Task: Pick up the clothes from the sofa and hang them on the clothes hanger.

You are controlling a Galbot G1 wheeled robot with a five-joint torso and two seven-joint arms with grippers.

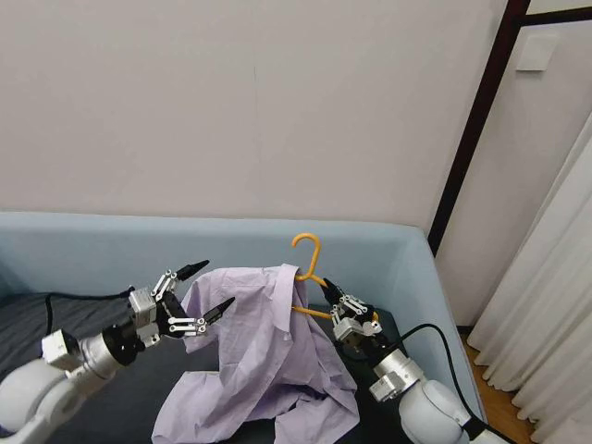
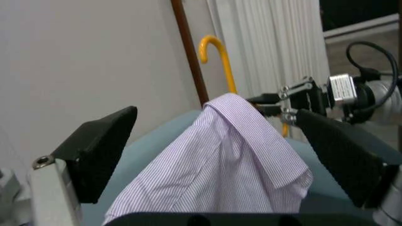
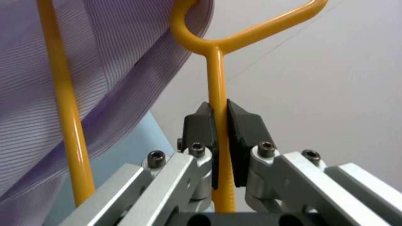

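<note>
Right gripper (image 1: 356, 319) is clamped tight on the hanger (image 1: 308, 252). In the right wrist view both black pads pinch one yellow bar (image 3: 217, 141) w/ no gap. It sits low on the robot's right, just in front of the sofa (image 1: 92, 250) back.

From that grip the bar runs up & left to the neck, and the hook points straight up, its curl opening to the robot's left. So the hanger is upright, its long axis slanting down toward the right gripper.

The shirt (image 1: 259, 356), lilac w/ fine stripes, is draped over the hanger's left side, collar up at the neck of the hook. Its long axis is approx vertical: it drops from the collar, and the lower part pools crumpled on the dark seat (image 1: 46, 319).

Left gripper (image 1: 211, 289) is at the shirt's left edge, jaws wide apart, holding nothing. Left wrist view has the collar (image 2: 238, 106) out ahead btw the two black fingers (image 2: 103, 150). Can't tell if the lower tip touches the cloth.

Behind: plain wall (image 1: 231, 102), curtain (image 1: 546, 314) far right.
</note>
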